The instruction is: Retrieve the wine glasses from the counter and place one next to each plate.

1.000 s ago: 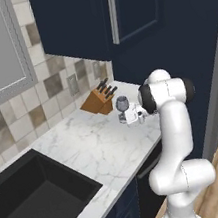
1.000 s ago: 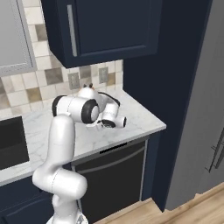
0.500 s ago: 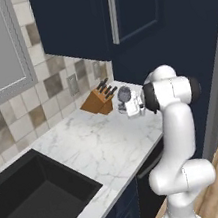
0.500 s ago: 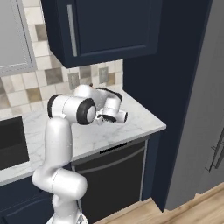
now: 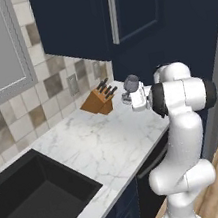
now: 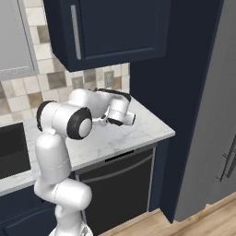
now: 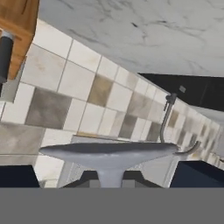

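Glass, clear and greyish, was what my tool (image 5: 136, 98) was closed on: a wine glass (image 5: 130, 83), pinched low on the stem as far as I could judge. In the hand view its round foot (image 7: 109, 153) lay edge-on just ahead of the dark finger tips, with the short stem running back between them. So the thing I was to deliver lay neither ahead of the tool nor off to one side. It was in the tool itself, touching both fingers, and lifted clear of the counter (image 5: 102, 142). From the left base view the glass's long axis stood close to upright, bowl uppermost and foot below, perhaps leaning a little; I could not tell the lean exactly. The tool reached sideways at it, so the stem crossed the line of the fingers rather than lying along them. That was the relation I judged the coming move to turn on: any swing of the wrist would tip the bowl, so the wrist would have to hold its angle while the arm carried the glass off toward a plate. Just beside the glass, toward the tiled wall, sat the wooden knife block (image 5: 98, 100) with its dark handles, near enough that I would want to draw away from it. Farther along the marble lay the black sink (image 5: 31, 206), well apart, its curved faucet (image 7: 165, 118) seen against the tiles.
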Motion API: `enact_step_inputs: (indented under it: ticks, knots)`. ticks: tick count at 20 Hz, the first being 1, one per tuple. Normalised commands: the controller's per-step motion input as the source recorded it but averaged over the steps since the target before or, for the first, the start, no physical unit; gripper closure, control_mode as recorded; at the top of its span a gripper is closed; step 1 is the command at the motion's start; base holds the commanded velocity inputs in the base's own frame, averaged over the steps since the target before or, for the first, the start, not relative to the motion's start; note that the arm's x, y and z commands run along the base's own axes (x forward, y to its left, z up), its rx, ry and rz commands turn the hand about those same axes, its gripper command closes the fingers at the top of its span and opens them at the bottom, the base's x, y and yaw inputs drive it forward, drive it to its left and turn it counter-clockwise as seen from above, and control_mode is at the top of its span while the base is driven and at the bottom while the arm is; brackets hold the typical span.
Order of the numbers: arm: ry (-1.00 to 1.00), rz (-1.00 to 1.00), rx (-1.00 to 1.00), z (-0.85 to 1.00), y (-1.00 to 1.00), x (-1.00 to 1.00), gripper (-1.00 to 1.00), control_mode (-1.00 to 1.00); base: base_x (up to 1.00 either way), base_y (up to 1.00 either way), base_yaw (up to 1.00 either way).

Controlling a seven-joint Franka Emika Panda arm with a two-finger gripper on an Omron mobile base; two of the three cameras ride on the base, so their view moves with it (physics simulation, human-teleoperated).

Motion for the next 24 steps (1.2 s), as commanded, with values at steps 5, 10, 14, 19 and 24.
enact_step_inputs:
  ticks: [5, 10, 14, 19, 24]
  knots:
    - [0.00, 0.00, 0.05, 0.72, -0.09, -0.81, 1.00, -1.00, 0.00, 0.00, 0.00]
    - [0.00, 0.00, 0.03, 0.65, -0.07, -0.74, 1.00, -1.00, 0.00, 0.00, 0.00]
    - [-0.01, 0.00, 0.00, 0.52, 0.00, -0.60, 1.00, -1.00, 0.00, 0.00, 0.00]
    - [0.00, 0.00, 0.00, 0.21, 0.00, -0.21, 1.00, 1.00, -0.41, 0.00, 0.00]
    - [0.00, 0.00, 0.00, 0.00, 0.00, 0.00, 1.00, 1.00, -0.99, -0.05, 0.00]
